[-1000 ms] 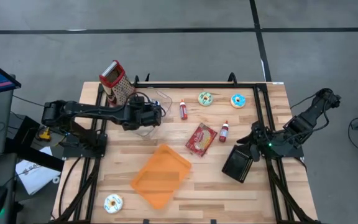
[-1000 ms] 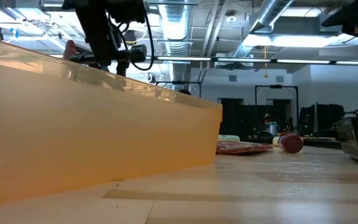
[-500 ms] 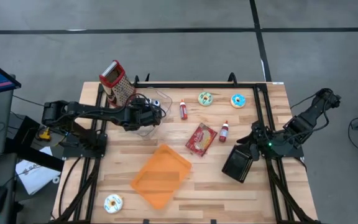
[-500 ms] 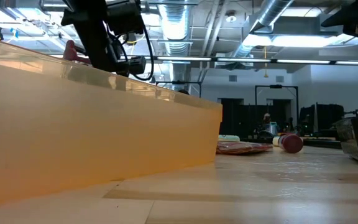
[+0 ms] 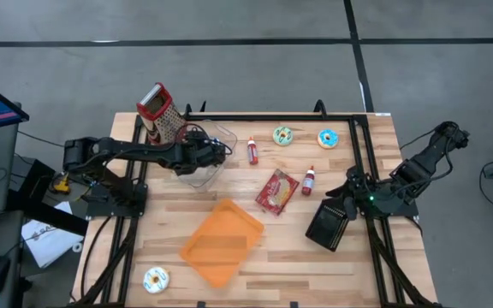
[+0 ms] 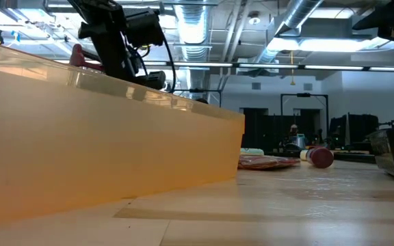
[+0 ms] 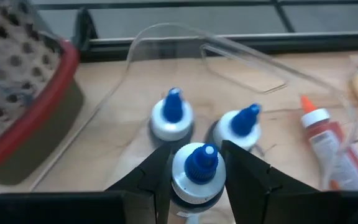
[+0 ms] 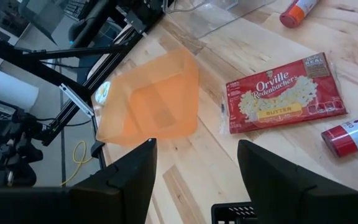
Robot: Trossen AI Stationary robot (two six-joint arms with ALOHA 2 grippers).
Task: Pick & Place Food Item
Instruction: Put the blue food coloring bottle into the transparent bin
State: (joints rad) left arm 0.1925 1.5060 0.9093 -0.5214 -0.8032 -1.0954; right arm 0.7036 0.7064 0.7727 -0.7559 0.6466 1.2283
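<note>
The left end effector (image 7: 194,163), clamped on a blue-capped bottle (image 7: 194,174), has dropped lower over the clear container (image 5: 204,162) where two matching bottles stand, so placing looks close, while the right end effector (image 8: 196,168) waits partly open.

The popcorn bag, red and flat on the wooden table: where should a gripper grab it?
Probably by a long edge from above: the red Orville popcorn bag lies flat on the wooden table, so only its thin crimped rim suits fingers. The edge toward the orange tray looks clear.
</note>
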